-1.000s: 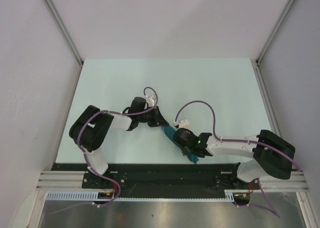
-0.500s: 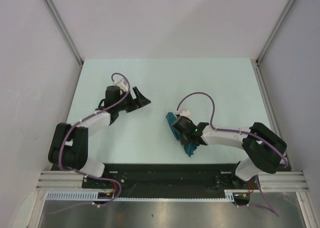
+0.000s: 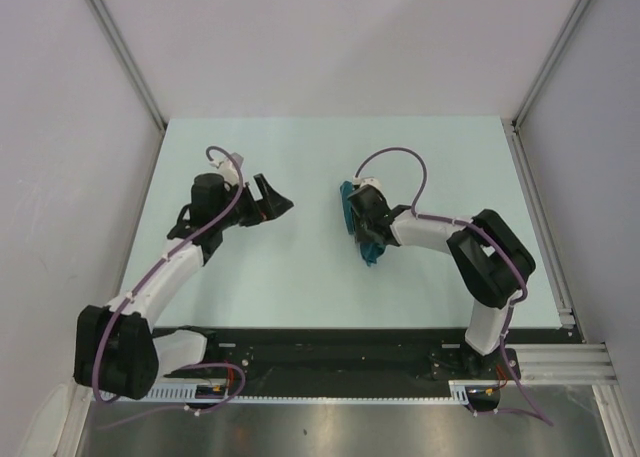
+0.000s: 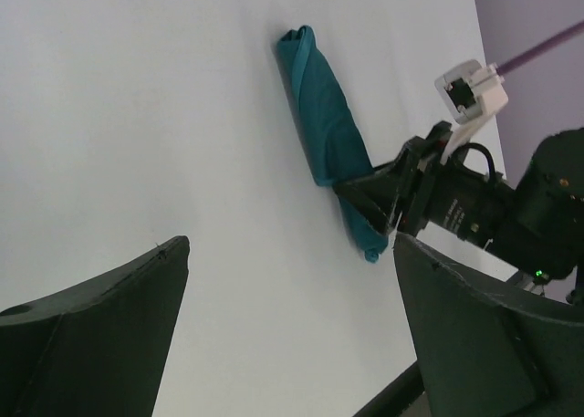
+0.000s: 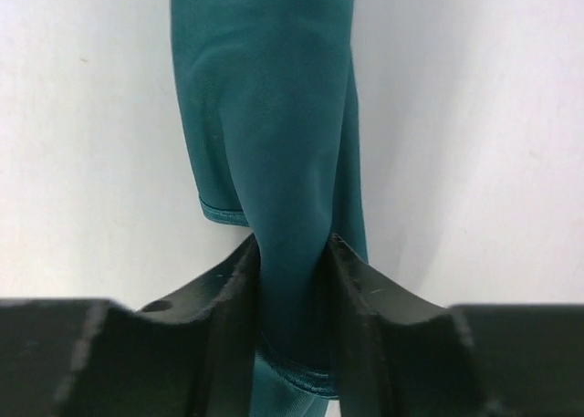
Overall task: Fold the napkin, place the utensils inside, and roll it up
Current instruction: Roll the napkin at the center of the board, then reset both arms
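Note:
The napkin (image 3: 349, 199) is a dark teal roll lying on the pale table (image 3: 300, 157), right of centre. My right gripper (image 3: 364, 227) is shut on it partway along the roll. In the right wrist view both fingers (image 5: 233, 280) press the cloth (image 5: 274, 98) between them. My left gripper (image 3: 285, 201) hangs open over bare table, well left of the roll. In the left wrist view the napkin (image 4: 324, 125) lies ahead of the wide-spread left gripper (image 4: 290, 244), with the right gripper (image 4: 383, 203) clamped on it. The utensils are hidden from view.
Grey walls with metal corner posts (image 3: 130, 67) close in the table on three sides. A black rail (image 3: 330, 337) runs along the near edge, by the arm bases. A purple cable (image 3: 400, 162) loops above the right wrist.
My left gripper has moved away from the napkin, opened wide and swung left and up. My right gripper has carried the rolled napkin from the near edge toward the table's middle.

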